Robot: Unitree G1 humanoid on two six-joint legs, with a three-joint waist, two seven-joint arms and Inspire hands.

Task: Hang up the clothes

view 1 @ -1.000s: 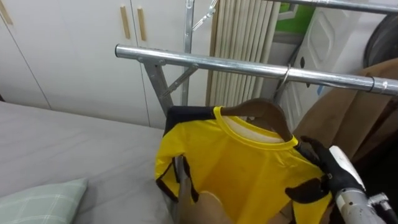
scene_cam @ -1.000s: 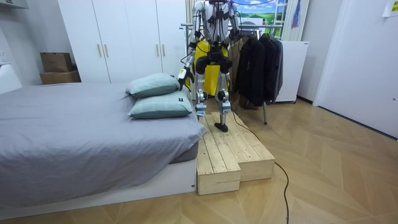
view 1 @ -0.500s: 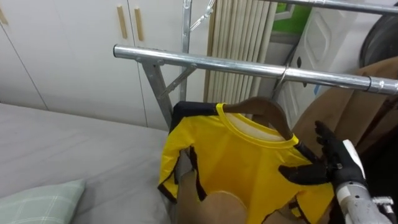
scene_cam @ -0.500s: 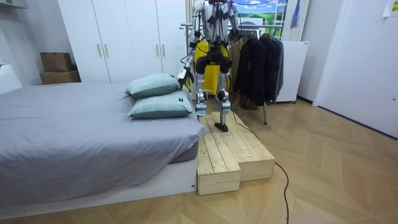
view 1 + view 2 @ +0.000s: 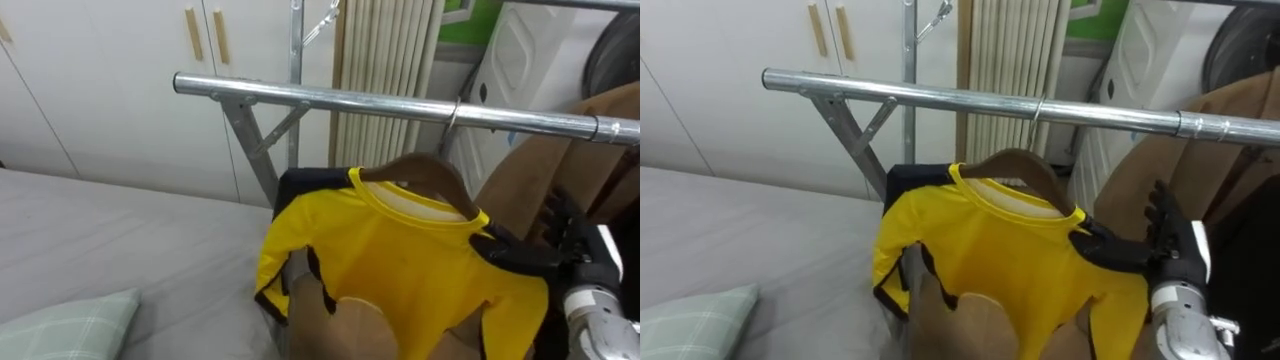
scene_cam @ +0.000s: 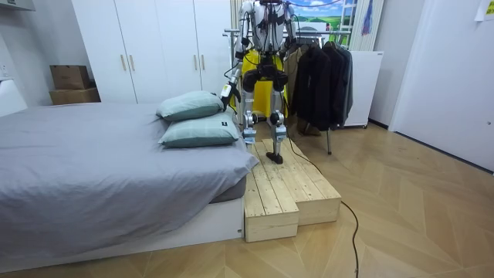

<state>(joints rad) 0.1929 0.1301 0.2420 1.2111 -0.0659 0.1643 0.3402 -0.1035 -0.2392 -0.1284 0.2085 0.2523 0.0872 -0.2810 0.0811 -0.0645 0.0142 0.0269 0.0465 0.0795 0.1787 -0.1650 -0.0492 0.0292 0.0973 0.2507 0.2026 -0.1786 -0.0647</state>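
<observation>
A yellow shirt (image 5: 400, 270) with dark trim hangs on a wooden hanger (image 5: 425, 170), whose hook sits over the metal rail (image 5: 340, 100) of the clothes rack. My right hand (image 5: 580, 258) is at the shirt's right shoulder, open, its fingers straight and spread. Only the thumb reaches onto the shoulder's dark edge. In the right eye view the same hand (image 5: 1173, 248) stands just right of the shirt (image 5: 990, 260). My left hand (image 6: 226, 93) hangs low at my side in the room view. There I stand on a wooden platform (image 6: 289, 185), facing the rack.
A brown coat (image 5: 560, 165) hangs on the rail right of the shirt, close behind my right hand. White wardrobe doors (image 5: 100, 80) stand behind the rack. The grey bed (image 5: 120, 240) and a pale pillow (image 5: 60, 320) lie to the left. Dark garments (image 6: 320, 77) hang further along the rack.
My right hand has uncurled from the shirt's right shoulder and slid to the right. The shirt stays hanging on the rail. The view has shifted slightly.
</observation>
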